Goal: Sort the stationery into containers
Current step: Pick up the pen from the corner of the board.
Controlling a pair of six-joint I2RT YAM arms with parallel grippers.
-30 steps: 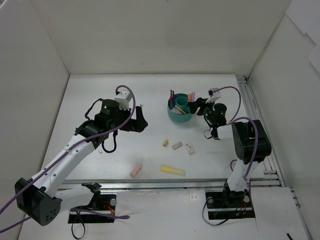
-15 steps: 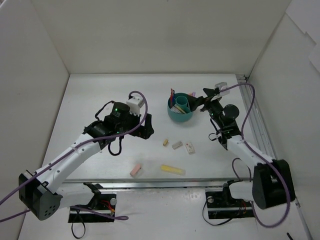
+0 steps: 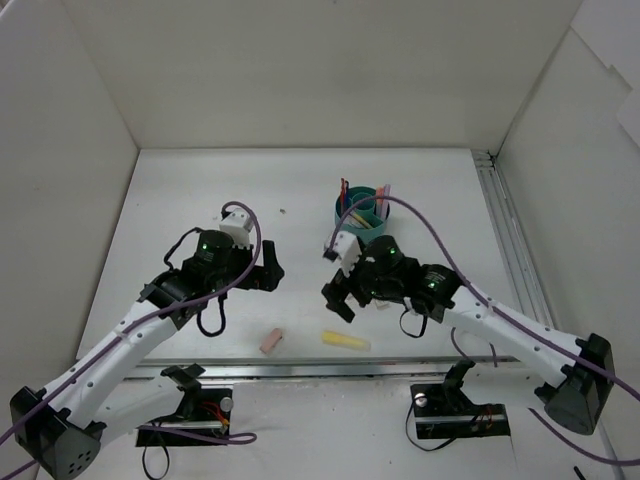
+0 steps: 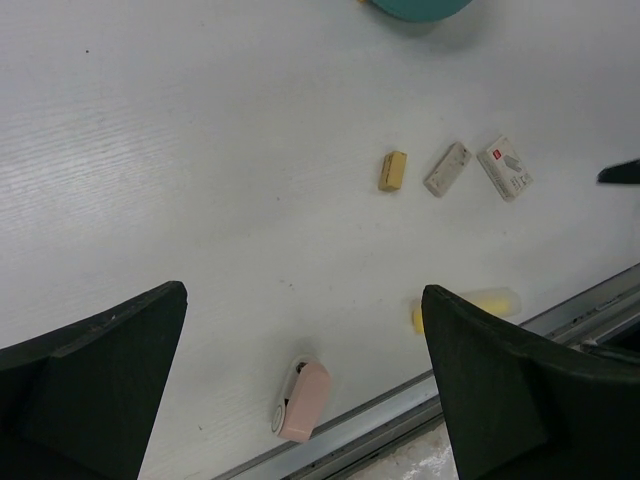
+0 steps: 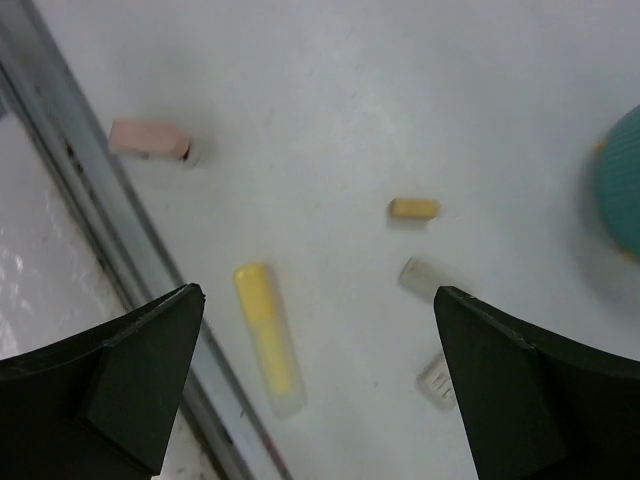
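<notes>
The teal cup [image 3: 372,207] stands at the back middle with pens and highlighters in it; its edge shows in the left wrist view [image 4: 420,8] and the right wrist view [image 5: 622,195]. On the table lie a pink stapler [image 3: 272,340] [image 4: 303,400] [image 5: 150,138], a yellow highlighter [image 3: 345,341] [image 4: 465,303] [image 5: 265,335], a beige eraser [image 4: 393,170] [image 5: 413,208], a grey-white eraser [image 4: 447,168] [image 5: 425,275] and a white labelled eraser [image 4: 503,167] [image 5: 437,380]. My left gripper [image 3: 271,274] [image 4: 305,295] is open and empty, above the pink stapler. My right gripper [image 3: 337,300] [image 5: 318,295] is open and empty, above the highlighter.
A metal rail [image 3: 300,366] [image 4: 400,420] [image 5: 100,230] runs along the table's near edge, close to the pink stapler and the highlighter. Another rail [image 3: 500,230] runs along the right side. White walls close in the table. My right arm hides the small erasers in the top view.
My right arm has swung from beside the cup to the near middle, over the erasers and highlighter. My left gripper has drawn back a little towards the left and near side.
</notes>
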